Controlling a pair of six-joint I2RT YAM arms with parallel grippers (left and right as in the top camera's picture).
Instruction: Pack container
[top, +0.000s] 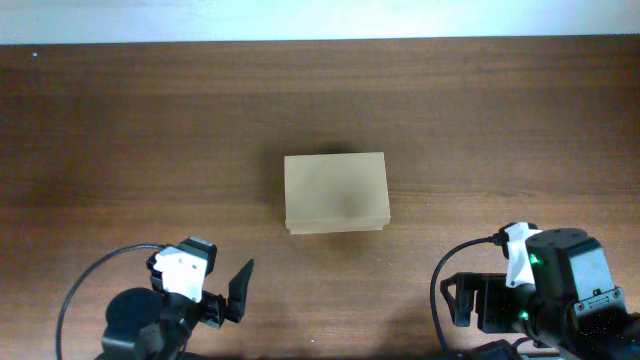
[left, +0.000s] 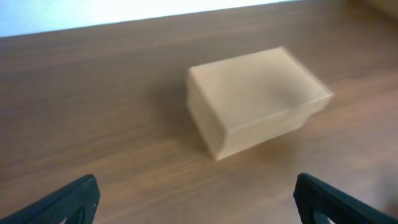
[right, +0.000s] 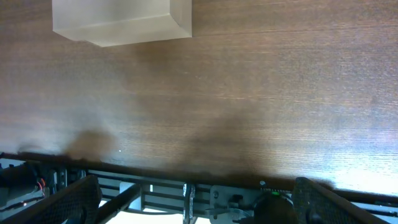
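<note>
Sitting in the middle of the table (top: 150, 120), the container (top: 335, 193) is out in the open, likely so either arm can reach it. The left gripper (left: 198, 200) and right gripper (right: 199, 198) are wide open, holding nothing, well apart from it. It is a plain tan box, lid shut.

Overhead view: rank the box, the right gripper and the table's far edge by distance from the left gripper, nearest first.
1. Cardboard box: mid-table, ahead and right of the left gripper.
2. and 3. Right gripper, far across along the near side, and the table's far edge, straight ahead: too close to call.
</note>
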